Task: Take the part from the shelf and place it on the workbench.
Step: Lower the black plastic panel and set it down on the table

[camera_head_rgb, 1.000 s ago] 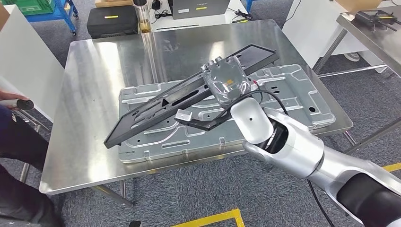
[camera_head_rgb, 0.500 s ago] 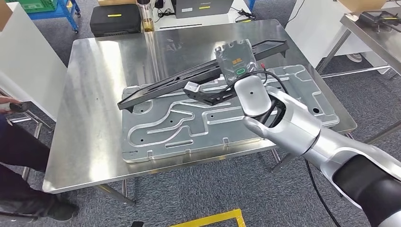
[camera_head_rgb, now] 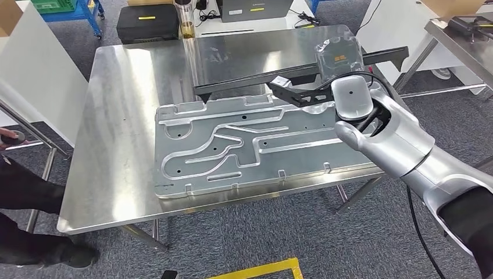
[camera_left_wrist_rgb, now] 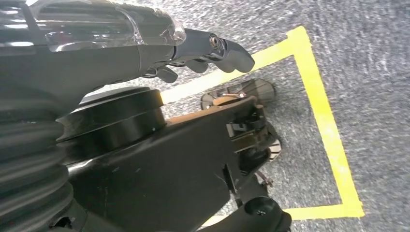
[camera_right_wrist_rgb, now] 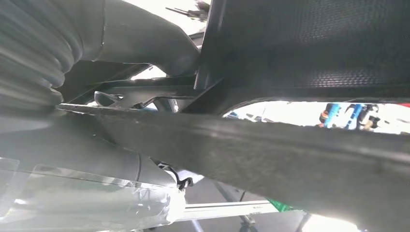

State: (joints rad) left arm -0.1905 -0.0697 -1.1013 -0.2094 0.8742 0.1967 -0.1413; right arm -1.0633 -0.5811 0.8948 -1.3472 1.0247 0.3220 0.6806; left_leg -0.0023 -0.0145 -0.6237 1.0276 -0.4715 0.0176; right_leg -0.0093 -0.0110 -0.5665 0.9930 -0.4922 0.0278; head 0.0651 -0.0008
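Your right hand [camera_head_rgb: 336, 57], at the upper right of the head view, grips the part [camera_head_rgb: 302, 72]; the left hand [camera_left_wrist_rgb: 145, 34] hangs over the floor with fingers loosely curled round nothing. Whether that counts as closed I cannot tell.

The part is in the air above the far right of the workbench [camera_head_rgb: 122, 116], over the far edge of the plate [camera_head_rgb: 256, 145] that lies on the bench. It looks clear of the plate, though the gap is hard to judge from this angle.

To finish well, I would lower it level, so neither end strikes first, and choose the landing spot now: bare steel behind the plate or the plate itself. Let go only once it rests flat. The long end reaching toward the frame's centre could swing, so turn the wrist slowly.

The part is a long, thin black bar or frame, rigid. The right wrist view shows a matte, textured surface.
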